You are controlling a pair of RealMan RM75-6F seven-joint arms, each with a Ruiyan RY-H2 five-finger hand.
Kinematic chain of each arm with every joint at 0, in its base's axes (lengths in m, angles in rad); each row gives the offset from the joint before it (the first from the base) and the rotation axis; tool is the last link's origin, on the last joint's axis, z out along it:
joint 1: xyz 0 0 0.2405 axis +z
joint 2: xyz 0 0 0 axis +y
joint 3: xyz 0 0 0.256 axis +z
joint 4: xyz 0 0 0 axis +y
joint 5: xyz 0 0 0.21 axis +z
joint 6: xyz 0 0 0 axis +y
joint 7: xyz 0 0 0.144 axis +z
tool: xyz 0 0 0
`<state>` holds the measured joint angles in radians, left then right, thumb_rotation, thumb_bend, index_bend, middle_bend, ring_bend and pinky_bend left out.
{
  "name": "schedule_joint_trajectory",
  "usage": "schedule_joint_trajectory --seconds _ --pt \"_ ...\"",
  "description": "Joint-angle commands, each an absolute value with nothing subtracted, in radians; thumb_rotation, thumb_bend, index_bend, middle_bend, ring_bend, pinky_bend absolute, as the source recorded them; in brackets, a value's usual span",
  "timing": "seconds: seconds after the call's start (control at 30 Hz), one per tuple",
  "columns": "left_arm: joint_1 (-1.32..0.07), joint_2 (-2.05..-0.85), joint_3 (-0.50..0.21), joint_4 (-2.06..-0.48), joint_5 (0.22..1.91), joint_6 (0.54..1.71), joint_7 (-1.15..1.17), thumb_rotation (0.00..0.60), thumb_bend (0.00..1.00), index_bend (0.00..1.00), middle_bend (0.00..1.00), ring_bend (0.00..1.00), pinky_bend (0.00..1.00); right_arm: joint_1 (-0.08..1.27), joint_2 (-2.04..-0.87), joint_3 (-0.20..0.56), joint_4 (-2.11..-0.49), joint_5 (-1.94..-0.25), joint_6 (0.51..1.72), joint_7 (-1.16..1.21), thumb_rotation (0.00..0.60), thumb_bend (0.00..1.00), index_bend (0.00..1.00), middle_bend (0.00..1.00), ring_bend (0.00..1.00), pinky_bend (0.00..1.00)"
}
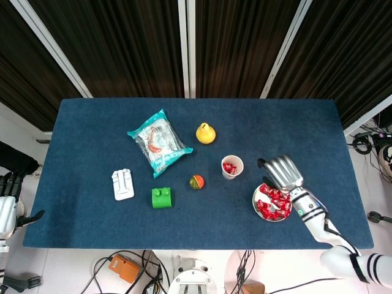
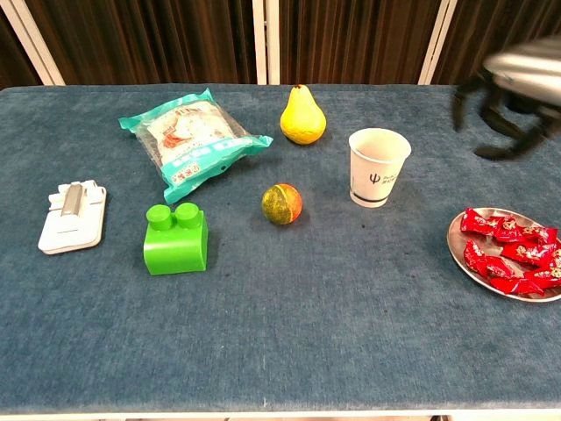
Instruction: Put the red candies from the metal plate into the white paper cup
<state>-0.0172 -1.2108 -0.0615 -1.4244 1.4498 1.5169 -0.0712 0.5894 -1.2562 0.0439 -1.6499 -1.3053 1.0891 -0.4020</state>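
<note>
The white paper cup (image 1: 232, 166) (image 2: 378, 167) stands right of centre, with red candies showing inside it in the head view. The metal plate (image 1: 256, 206) (image 2: 458, 246) lies near the front right, with several red candies (image 1: 273, 204) (image 2: 510, 260) on it. My right hand (image 1: 283, 172) (image 2: 515, 98) hovers to the right of the cup and above the plate's far side. Its fingers are apart and hold nothing. My left hand (image 1: 7, 196) hangs off the table's left edge, open and empty.
A yellow pear (image 1: 205, 133) (image 2: 302, 117) sits behind the cup. A small red-green ball (image 1: 196, 182) (image 2: 281, 203), a green block (image 1: 162, 198) (image 2: 176, 239), a teal snack bag (image 1: 159, 143) (image 2: 190, 139) and a white holder (image 1: 123, 184) (image 2: 73, 217) lie to the left.
</note>
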Motion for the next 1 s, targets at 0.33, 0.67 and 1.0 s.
schedule_joint_trajectory --seconds 0.33,0.67,1.0 --pt "-0.015 -1.213 -0.058 -1.433 1.462 1.532 -0.065 0.6 0.0 0.0 0.04 0.0 0.0 0.518 -1.299 -0.007 -1.553 -1.276 1.068 -0.401 0.6 0.47 0.52 0.84 1.0 1.0" --pt "-0.008 -1.22 -0.053 -1.42 1.453 1.53 -0.078 0.6 0.0 0.0 0.04 0.0 0.0 0.53 -1.315 -0.01 -1.542 -1.233 1.008 -0.472 0.6 0.47 0.53 0.84 1.0 1.0" --pt "-0.007 -1.22 -0.055 -1.417 1.452 1.532 -0.08 0.6 0.0 0.0 0.04 0.0 0.0 0.544 -1.347 -0.005 -1.497 -1.238 0.974 -0.469 0.6 0.47 0.51 0.84 1.0 1.0"
